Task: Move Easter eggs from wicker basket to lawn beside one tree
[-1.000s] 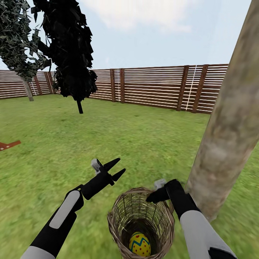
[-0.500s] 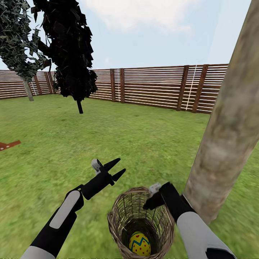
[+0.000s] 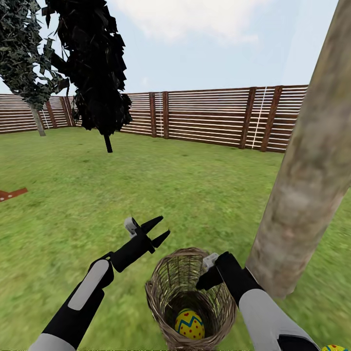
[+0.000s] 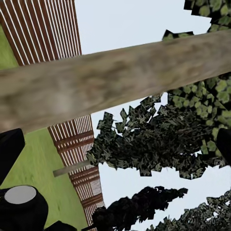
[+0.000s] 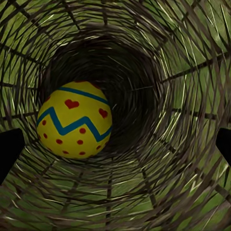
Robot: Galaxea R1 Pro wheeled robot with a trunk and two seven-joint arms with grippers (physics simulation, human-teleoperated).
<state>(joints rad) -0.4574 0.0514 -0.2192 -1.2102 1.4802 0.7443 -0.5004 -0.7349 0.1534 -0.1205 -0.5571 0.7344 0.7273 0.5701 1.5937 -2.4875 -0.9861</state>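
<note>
Egg (image 5: 74, 120) beneath right end effector (image 3: 207, 278)

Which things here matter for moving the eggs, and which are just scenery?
For the job: Easter egg inside the wicker basket; second egg on the lawn; pale trunked tree; right gripper at the basket's rim.

Scenery: black-leaved tree; wooden fence; brown board.
</note>
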